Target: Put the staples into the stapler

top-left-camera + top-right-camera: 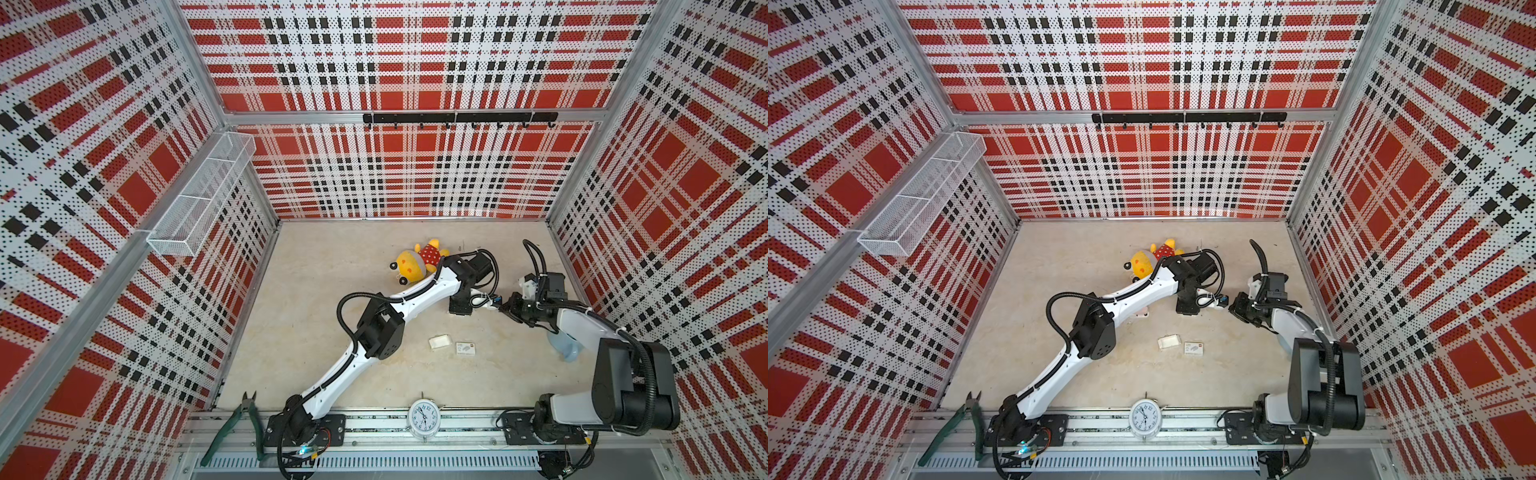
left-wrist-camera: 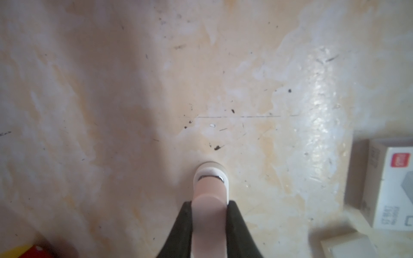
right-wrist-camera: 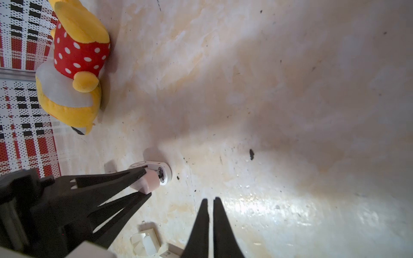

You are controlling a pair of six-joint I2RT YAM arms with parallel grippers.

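My left gripper [image 2: 210, 203] is shut on a small pink and white stapler [image 2: 211, 186], holding it across its sides. The stapler [image 3: 156, 176] points down at the table, its white nose on or just above the surface. In both top views the left gripper [image 1: 460, 309] [image 1: 1185, 309] hides the stapler. My right gripper [image 3: 210, 200] hovers just right of it in the top views [image 1: 506, 307], shut, with nothing between its fingers. The staples are not in view as strips. An open white inner tray [image 3: 145, 243] lies near the white box [image 2: 393, 187].
The white tray [image 1: 440, 341] and printed box [image 1: 465, 348] lie side by side in front of the grippers. A yellow and red plush toy [image 1: 417, 262] lies behind the left arm. An alarm clock [image 1: 424, 417] and green pliers [image 1: 239, 424] rest on the front rail.
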